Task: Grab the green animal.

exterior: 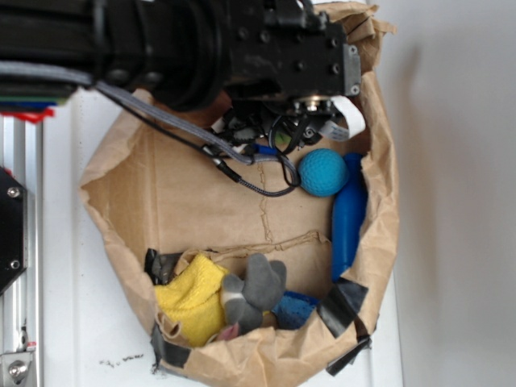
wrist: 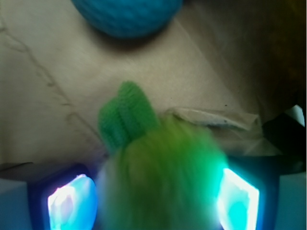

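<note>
The wrist view is showing the green animal [wrist: 158, 177] sitting between the two fingers [wrist: 72, 203] of the gripper [wrist: 153, 201], its fuzzy lime body filling the gap and its stubby knitted legs poking out ahead over the brown paper floor. The fingers are pressing close on both flanks of the toy, so the jaws are clenching it, though the blur is making the exact contact on the left side hard to read. Just beyond the legs, the teal dimpled ball [wrist: 127, 17] is lying at the top edge of that view. In the exterior view the black arm [exterior: 161, 40] is reaching over the far side of the torn paper bag [exterior: 121, 161], and the gripper [exterior: 278, 137] is hanging low inside it, just beside the teal ball [exterior: 323, 172]; only a sliver of green is peeking out there among the cables. A blue bottle-shaped object [exterior: 349, 218] is lying along the bag's right wall, touching the ball. At the near end a yellow cloth [exterior: 193, 298], a grey plush toy [exterior: 254, 290] and a blue piece [exterior: 294, 310] are crowding together.
</note>
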You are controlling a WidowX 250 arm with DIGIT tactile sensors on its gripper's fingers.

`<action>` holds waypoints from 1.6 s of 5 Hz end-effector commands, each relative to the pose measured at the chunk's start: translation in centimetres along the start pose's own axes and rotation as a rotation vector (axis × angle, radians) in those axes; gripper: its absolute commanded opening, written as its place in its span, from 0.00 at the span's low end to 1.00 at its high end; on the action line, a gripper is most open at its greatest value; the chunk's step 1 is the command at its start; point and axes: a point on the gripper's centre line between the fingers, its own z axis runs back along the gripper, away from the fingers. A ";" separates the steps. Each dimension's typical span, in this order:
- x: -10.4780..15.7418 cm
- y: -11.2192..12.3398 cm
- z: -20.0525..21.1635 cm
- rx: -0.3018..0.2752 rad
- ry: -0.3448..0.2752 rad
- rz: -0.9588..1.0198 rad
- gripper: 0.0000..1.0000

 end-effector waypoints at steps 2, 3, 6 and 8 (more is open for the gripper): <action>0.6 2.2 0.4 0.051 -0.024 0.027 0.00; 0.5 2.2 0.9 0.043 -0.040 0.030 0.00; 1.3 -1.8 9.7 -0.157 -0.258 0.109 0.00; 0.3 -2.7 16.3 -0.178 -0.301 0.489 0.00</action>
